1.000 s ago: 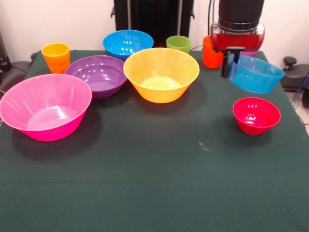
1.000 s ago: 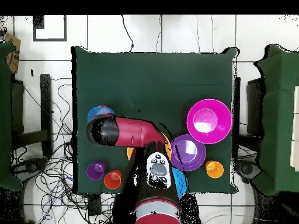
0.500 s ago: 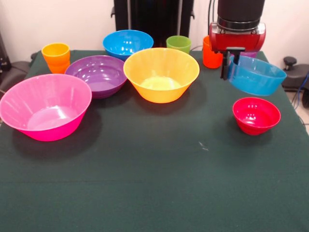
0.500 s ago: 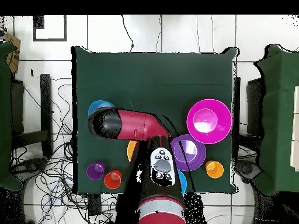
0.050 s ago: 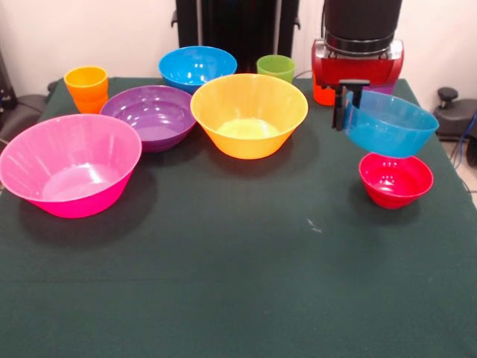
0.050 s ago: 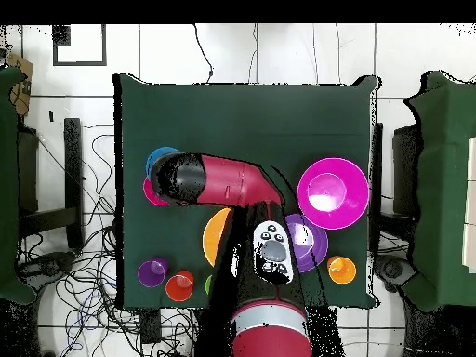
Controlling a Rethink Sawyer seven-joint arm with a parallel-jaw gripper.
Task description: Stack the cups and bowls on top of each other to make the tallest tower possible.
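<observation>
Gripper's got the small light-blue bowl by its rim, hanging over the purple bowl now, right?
Not quite. The gripper does hold the small light-blue bowl by its rim, but it hangs over the small red bowl, not the purple bowl. The front view shows it.

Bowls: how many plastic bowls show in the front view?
6: large pink bowl at left, purple bowl beside it, orange bowl centre, blue bowl behind, light-blue bowl in the gripper, red bowl below it.
</observation>
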